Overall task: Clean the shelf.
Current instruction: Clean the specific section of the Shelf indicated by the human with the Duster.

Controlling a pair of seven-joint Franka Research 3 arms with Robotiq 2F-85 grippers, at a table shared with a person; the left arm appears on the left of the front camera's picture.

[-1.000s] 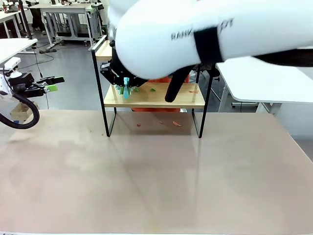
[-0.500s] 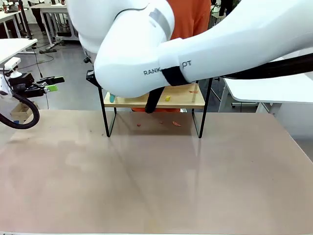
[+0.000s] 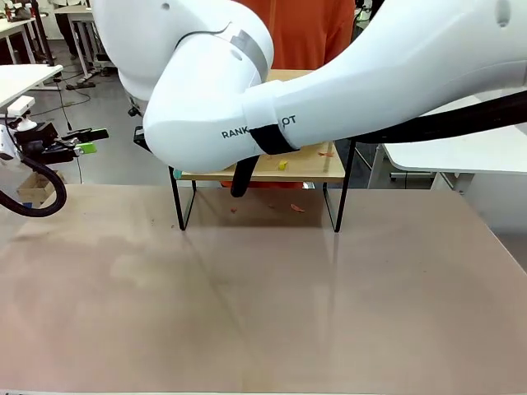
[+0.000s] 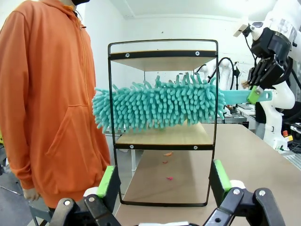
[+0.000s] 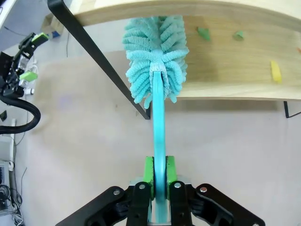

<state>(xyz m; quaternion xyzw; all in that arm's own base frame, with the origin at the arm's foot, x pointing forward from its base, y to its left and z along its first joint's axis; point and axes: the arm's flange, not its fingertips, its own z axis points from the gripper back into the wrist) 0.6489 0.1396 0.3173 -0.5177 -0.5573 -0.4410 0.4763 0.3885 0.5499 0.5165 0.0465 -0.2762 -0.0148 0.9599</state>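
Your shelf (image 3: pixel 317 169), two pale wooden boards in a thin black frame, stands mid-far on the surface (image 3: pixel 247 313), right pincer (image 5: pixel 159 172) clamping a teal duster (image 5: pixel 155 52), left pincer (image 4: pixel 163 179) gaping wide.

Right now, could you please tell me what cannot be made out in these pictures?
Left wrist view: the duster covers part of the shelf's lower board.
Front view: the right arm hides most of the shelf and the duster.
Right wrist view: the top edge cuts off the board; the scraps are too small to identify.
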